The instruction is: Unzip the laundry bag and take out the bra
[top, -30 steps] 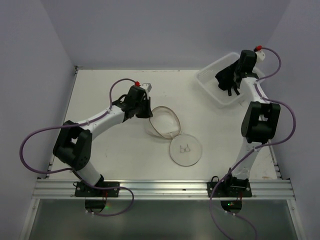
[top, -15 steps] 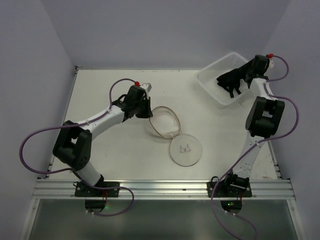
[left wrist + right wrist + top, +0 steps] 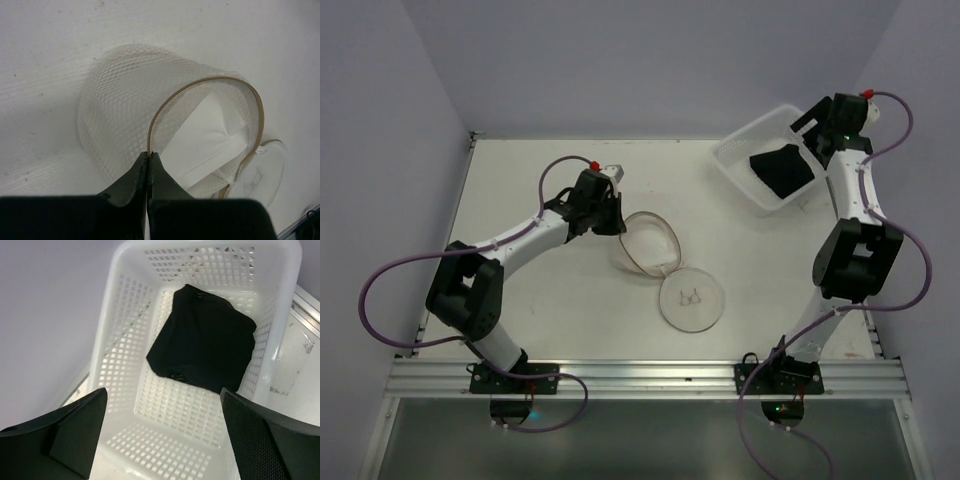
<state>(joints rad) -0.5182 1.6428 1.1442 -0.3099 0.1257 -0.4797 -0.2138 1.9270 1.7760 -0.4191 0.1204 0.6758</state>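
Note:
The laundry bag [image 3: 650,246] lies unzipped mid-table, its mesh body gaping and its round lid with the bra drawing [image 3: 691,297] flapped toward the near side. My left gripper [image 3: 611,222] is shut on the bag's tan zipper rim [image 3: 152,120], holding the mouth up; inside the bag [image 3: 120,105] a white cloth shows. The black bra [image 3: 782,170] lies crumpled in the white basket, apart from any finger. My right gripper [image 3: 813,127] hovers above the basket's far end, open and empty; in the right wrist view its fingers straddle the gripper [image 3: 162,395] centre, with the bra [image 3: 205,342] below.
The white perforated basket [image 3: 738,162] stands at the table's back right corner, close to the walls; its rim [image 3: 114,300] fills the right wrist view. The table's right edge and metal frame [image 3: 295,347] run beside it.
My right gripper has opened and let go of the bra, which dropped into the basket; the right wrist drew back toward the far right. The left arm has not moved.

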